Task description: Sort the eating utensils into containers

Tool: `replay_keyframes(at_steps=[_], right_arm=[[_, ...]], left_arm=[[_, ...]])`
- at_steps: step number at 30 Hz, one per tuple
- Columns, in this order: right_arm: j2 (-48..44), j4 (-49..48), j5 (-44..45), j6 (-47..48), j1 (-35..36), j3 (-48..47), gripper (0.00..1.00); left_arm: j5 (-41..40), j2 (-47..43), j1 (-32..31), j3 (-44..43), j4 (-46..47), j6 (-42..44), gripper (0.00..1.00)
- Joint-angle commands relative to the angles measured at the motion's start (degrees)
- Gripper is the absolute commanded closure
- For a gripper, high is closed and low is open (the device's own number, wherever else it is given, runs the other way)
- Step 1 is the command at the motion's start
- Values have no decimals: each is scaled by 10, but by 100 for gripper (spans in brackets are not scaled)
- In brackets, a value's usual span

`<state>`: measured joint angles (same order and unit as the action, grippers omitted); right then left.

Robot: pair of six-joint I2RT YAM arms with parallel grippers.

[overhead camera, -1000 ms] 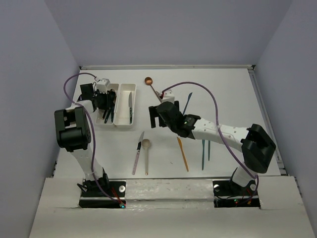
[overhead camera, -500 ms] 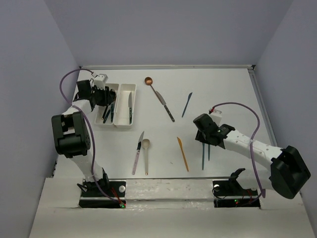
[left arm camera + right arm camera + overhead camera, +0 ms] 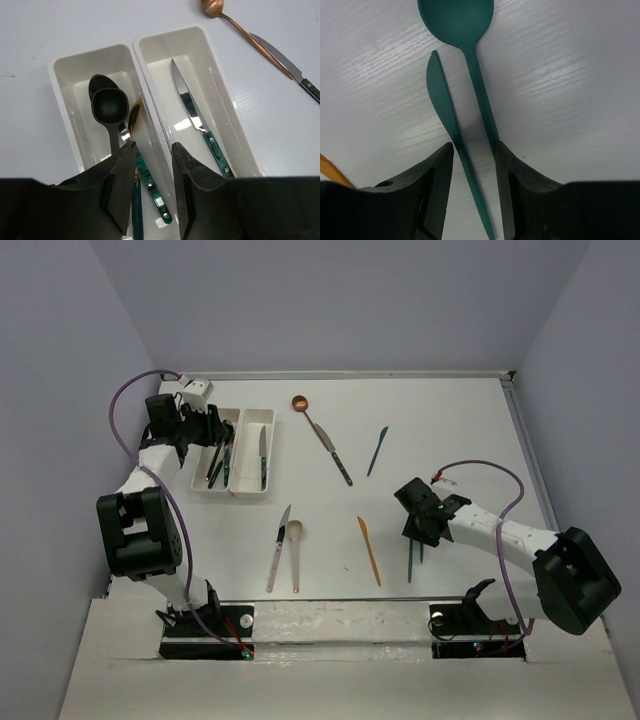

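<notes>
Seen from above, two white trays sit side by side at about 10 o'clock on the bench (image 3: 460, 420). The left tray (image 3: 203, 485) holds two black spoons (image 3: 107, 105) and a gold spoon (image 3: 134, 112) with a teal handle. The right tray (image 3: 258, 425) holds a silver knife (image 3: 192, 112), also teal-handled. The left jaws hang open above the left tray, gripping nothing. Near 12 o'clock a copper spoon (image 3: 300, 403) lies against a dark-handled knife (image 3: 338, 462), with a plain teal knife (image 3: 377, 450) apart at 1 o'clock. Toward 6 o'clock lie a pink-handled knife (image 3: 277, 552), a beige spoon (image 3: 295, 540) just beside it, and an orange knife (image 3: 370, 552) farther right. At 4 o'clock the right jaws sit low over a serrated teal knife (image 3: 442, 100) and a teal spoon (image 3: 457, 15). These jaws are parted, and only the knife's handle runs into the gap between them.
</notes>
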<state>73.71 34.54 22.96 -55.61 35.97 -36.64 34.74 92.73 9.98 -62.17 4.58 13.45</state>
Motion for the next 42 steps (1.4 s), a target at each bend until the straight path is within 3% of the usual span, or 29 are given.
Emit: replay_keyframes(at_steps=[1, 4, 9, 11, 20, 32, 35, 37, 42], right_arm=[[22, 21, 5, -20, -9, -4, 54], [31, 42, 17, -22, -9, -25, 51], [42, 98, 44, -28, -9, -55, 33], [52, 95, 35, -26, -9, -52, 31], [69, 78, 19, -6, -14, -50, 45], [-10, 120, 24, 19, -20, -80, 39], [-19, 131, 25, 13, -36, -70, 44], [-23, 132, 25, 15, -44, -61, 53], [-5, 131, 9, 28, -49, -60, 55]], left_arm=[[21, -54, 1, 12, 3, -2, 55], [25, -73, 1, 20, 7, -1, 54], [36, -95, 1, 25, 12, -4, 53], [39, -102, 1, 28, 17, -7, 53], [48, -105, 0, 35, 27, -11, 53], [56, -98, 1, 36, 35, -18, 53], [57, -102, 1, 38, 37, -19, 53], [57, -104, 1, 38, 37, -17, 53], [59, -105, 1, 39, 39, -18, 52]])
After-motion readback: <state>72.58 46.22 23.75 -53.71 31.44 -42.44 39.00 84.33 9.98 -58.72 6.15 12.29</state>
